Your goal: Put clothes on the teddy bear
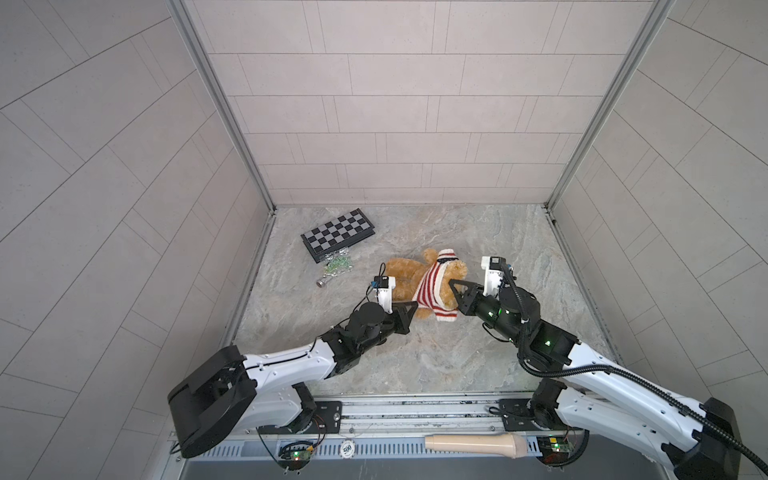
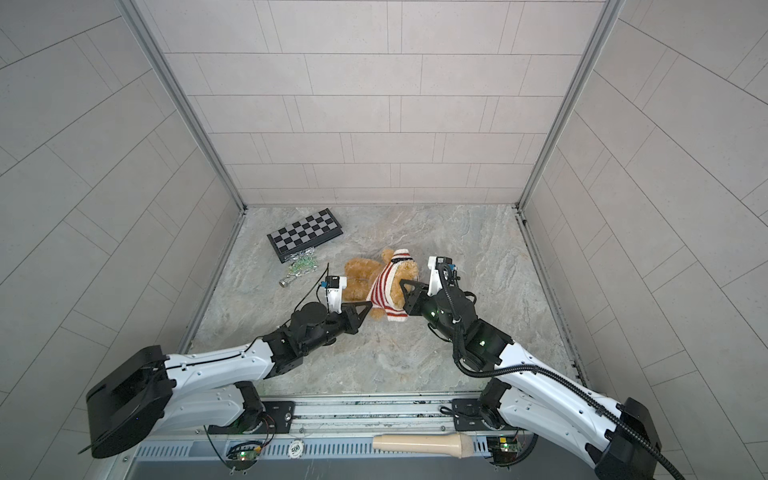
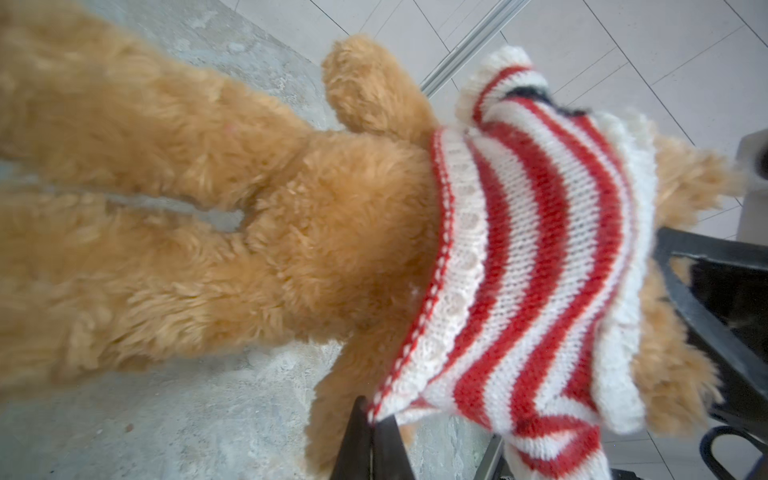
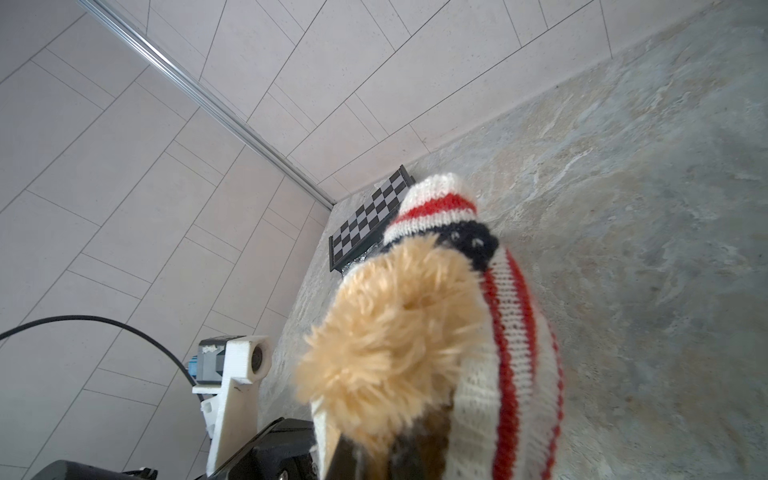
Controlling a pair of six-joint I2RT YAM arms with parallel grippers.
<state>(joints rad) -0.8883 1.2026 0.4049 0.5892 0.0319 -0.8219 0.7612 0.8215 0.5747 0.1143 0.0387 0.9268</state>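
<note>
Marbled tabletop (image 1: 457,361): teddy bear (image 1: 405,274) lies between jaws, left pinching sweater (image 1: 432,291).

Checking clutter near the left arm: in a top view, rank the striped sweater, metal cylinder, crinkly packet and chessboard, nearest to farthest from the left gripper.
1. striped sweater, on the teddy bear: hem pinched in the left gripper.
2. metal cylinder and crinkly packet, off to its left: too close to call.
3. chessboard: back-left corner, behind the packet.

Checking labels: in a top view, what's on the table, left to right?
Chessboard → left gripper → sweater → right gripper. Skipped the bear: it overlaps both grippers.
</note>
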